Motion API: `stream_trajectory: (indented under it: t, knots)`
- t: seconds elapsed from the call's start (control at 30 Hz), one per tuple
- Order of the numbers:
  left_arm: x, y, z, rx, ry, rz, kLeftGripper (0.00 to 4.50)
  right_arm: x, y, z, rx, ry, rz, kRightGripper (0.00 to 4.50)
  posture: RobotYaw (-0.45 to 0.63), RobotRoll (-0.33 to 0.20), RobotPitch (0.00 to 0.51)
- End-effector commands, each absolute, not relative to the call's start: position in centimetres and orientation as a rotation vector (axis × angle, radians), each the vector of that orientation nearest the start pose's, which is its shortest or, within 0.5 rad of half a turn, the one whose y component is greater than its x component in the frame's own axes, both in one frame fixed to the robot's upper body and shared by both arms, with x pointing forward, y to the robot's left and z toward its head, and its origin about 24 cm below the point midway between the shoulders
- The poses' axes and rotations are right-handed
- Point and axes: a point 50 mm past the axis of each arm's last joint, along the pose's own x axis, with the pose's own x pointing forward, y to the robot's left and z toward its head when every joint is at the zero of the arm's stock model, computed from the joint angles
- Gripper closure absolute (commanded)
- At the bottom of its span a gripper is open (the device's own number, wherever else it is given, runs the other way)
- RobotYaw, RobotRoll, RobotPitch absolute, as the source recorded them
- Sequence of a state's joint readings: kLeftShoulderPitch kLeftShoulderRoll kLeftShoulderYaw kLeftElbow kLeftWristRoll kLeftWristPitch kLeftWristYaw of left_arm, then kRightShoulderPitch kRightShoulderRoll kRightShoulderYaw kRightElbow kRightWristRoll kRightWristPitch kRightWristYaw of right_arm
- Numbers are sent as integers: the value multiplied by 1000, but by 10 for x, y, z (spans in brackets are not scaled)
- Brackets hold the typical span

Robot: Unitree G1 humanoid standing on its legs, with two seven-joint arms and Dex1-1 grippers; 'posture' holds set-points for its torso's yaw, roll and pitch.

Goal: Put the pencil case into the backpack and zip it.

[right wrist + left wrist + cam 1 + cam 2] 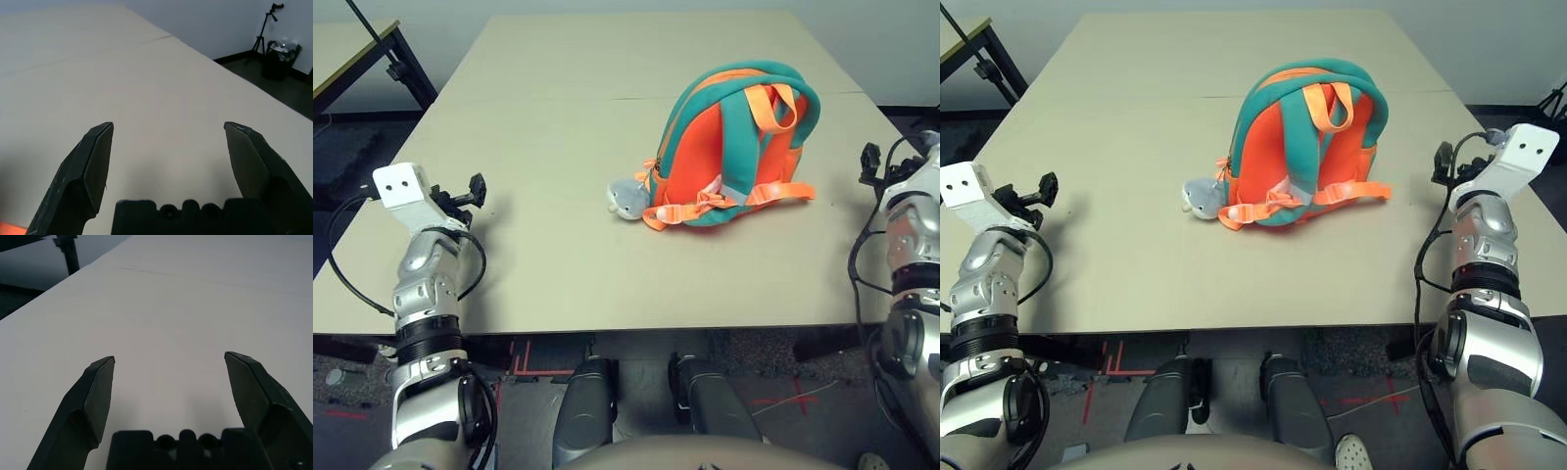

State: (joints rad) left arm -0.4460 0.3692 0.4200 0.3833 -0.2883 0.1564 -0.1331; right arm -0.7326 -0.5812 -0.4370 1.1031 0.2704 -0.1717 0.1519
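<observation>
Left eye view: backpack standing on the table, right of centre, shark toy at its left side. Left gripper and right gripper, fingers wide and empty, flank it, well apart.

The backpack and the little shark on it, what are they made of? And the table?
The backpack looks like soft, padded, matte fabric, maybe foam-like: its edges are thick and rounded, and its orange straps look woven. The shark toy seems plush, grey-white and fuzzy. The table looks like smooth, matte beige board, probably laminate; I can't tell for sure.
</observation>
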Motion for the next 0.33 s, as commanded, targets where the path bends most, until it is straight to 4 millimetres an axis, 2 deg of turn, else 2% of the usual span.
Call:
stream_trajectory:
  t: [0.03, 0.17, 0.33]
  knots:
    - [326, 289, 102, -107, -24, 236, 0, 336, -356, 106, 144, -22, -443, 44, -28, 0, 145]
    - [328, 290, 102, -101, -23, 264, 0, 339, -349, 100, 168, 0, -402, 44, -33, 0, 141]
    - [314, 295, 103, -88, -27, 316, 0, 340, -345, 96, 166, 9, -365, 44, -6, 0, 134]
